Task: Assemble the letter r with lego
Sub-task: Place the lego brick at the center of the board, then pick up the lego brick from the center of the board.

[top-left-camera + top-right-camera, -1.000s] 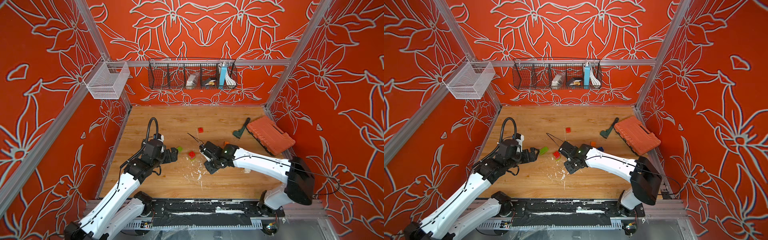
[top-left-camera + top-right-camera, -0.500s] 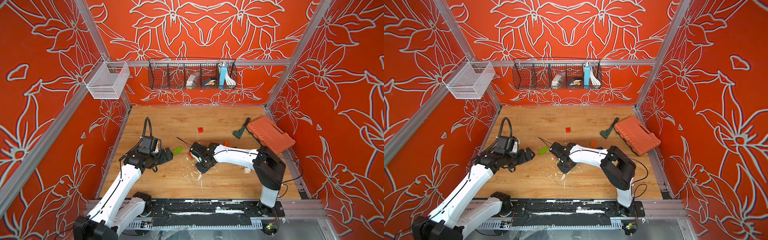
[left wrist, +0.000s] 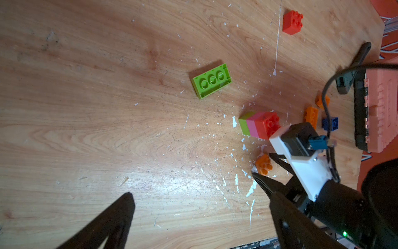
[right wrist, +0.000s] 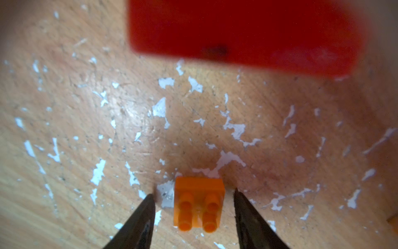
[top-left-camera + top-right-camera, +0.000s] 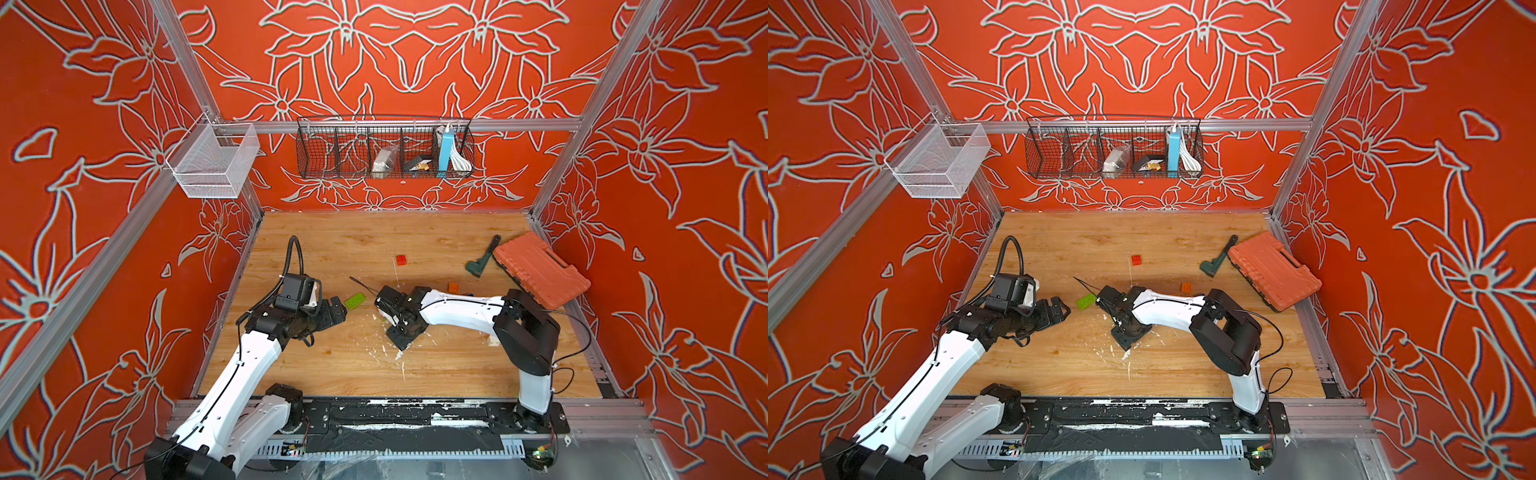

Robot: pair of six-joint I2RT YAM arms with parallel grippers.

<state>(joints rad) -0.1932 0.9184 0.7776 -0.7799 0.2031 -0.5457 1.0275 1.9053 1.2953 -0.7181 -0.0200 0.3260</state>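
Nearest me, low in the middle of a top view, my right gripper [image 5: 401, 338] points down at the wooden table [image 5: 457, 374]. Its wrist view shows the jaws apart, straddling a small orange brick [image 4: 199, 204] with a gap on either side, so nothing is clamped. That brick stands upright, studs up. Just beyond it is the stack [image 3: 259, 125] of green, pink and red bricks joined together, also upright.

Left of centre, my left gripper [image 5: 338, 309] hangs spread wide and empty, just short of the lime green brick [image 5: 354, 300], which lies upside down. Farther back sit a loose orange brick [image 5: 454, 287] and a lone red brick [image 5: 401, 259].

I judge the letter barely begun, with the small orange brick the piece in hand. Next I'd need to close squarely on its flat sides, lift it, and turn it to mate with the stack without nudging the stack.
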